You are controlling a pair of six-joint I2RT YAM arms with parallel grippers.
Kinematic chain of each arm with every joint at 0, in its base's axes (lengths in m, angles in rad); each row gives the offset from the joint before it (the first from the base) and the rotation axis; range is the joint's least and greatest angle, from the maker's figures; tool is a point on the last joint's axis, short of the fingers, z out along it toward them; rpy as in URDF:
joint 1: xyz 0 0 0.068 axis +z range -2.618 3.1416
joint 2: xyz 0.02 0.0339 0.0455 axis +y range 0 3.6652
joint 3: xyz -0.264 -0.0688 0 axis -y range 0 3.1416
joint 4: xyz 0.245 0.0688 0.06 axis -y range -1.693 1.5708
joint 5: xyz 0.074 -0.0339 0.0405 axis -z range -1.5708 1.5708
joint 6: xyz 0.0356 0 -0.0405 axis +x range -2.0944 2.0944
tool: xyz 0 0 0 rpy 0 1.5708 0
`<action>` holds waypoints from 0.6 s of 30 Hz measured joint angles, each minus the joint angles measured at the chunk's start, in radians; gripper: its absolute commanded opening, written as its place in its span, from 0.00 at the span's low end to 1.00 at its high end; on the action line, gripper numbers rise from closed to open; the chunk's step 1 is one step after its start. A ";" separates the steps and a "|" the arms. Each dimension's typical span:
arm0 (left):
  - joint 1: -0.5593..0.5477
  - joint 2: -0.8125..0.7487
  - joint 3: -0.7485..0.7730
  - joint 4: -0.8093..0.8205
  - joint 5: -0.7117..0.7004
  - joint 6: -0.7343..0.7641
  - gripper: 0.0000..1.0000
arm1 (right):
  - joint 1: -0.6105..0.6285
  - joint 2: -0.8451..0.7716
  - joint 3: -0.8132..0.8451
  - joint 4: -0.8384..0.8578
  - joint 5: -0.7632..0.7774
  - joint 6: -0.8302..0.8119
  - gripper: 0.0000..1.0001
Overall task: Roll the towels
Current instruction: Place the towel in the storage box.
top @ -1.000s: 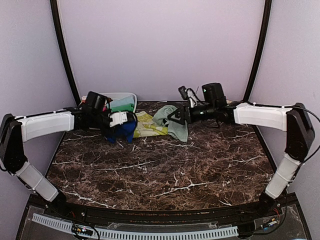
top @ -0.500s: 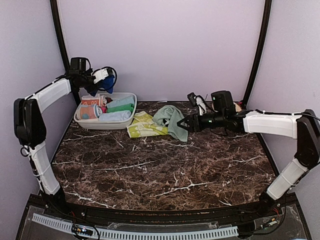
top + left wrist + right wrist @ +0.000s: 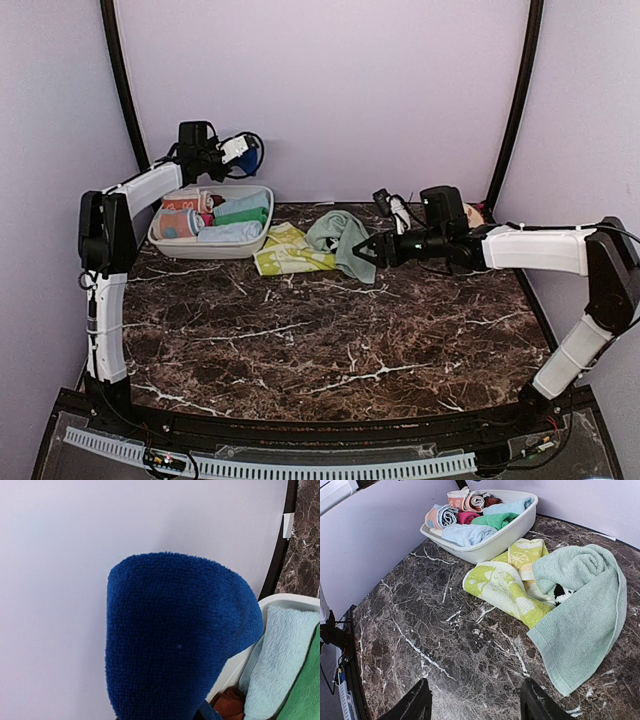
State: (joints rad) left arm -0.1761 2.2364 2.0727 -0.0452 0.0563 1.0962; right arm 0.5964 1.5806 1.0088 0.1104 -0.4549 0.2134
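Note:
My left gripper [image 3: 243,153] is raised near the back wall, above the white bin [image 3: 170,244], and is shut on the royal blue towel [image 3: 254,161]. The blue towel [image 3: 175,635] fills the left wrist view and hides the fingers. The pale mint green towel [image 3: 342,236] lies crumpled at the back middle of the table, partly over the yellow-green patterned towel [image 3: 290,252]. My right gripper [image 3: 366,250] is open and empty, just right of the mint towel's near edge. In the right wrist view the mint towel [image 3: 580,610] and the patterned towel [image 3: 505,580] lie ahead of the open gripper [image 3: 477,705].
The white bin [image 3: 505,535] at the back left holds several rolled towels, among them a light blue one [image 3: 280,650] and a green one [image 3: 243,215]. A small black-and-white thing [image 3: 560,592] peeks from under the mint towel. A beige object [image 3: 475,213] sits behind the right arm.
My left arm has lifted the blue towel from the table to high above the bin, then moved right along the back wall. My right gripper has drawn back slightly from the mint towel.

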 measured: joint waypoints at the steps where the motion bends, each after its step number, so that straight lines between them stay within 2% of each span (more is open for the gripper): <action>1: -0.012 0.016 0.000 0.016 -0.001 0.001 0.00 | 0.000 0.006 -0.001 0.003 -0.003 0.000 0.59; 10: -0.046 0.226 0.000 -0.027 -0.002 0.026 0.00 | -0.002 0.035 -0.040 0.009 -0.021 0.003 0.59; 15: -0.042 0.252 0.064 -0.093 -0.001 0.042 0.00 | -0.002 0.035 -0.040 0.016 -0.025 0.010 0.59; 16: -0.042 0.252 0.077 -0.109 -0.001 0.044 0.08 | -0.002 0.035 -0.040 0.016 -0.026 0.010 0.59; 18: -0.041 0.252 0.097 -0.145 0.000 0.046 0.41 | -0.002 0.035 -0.040 0.016 -0.027 0.013 0.59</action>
State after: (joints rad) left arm -0.2169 2.4882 2.1700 -0.1898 0.0563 1.1419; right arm 0.5941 1.6161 0.9688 0.1265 -0.4820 0.2264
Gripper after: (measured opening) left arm 0.167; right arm 0.589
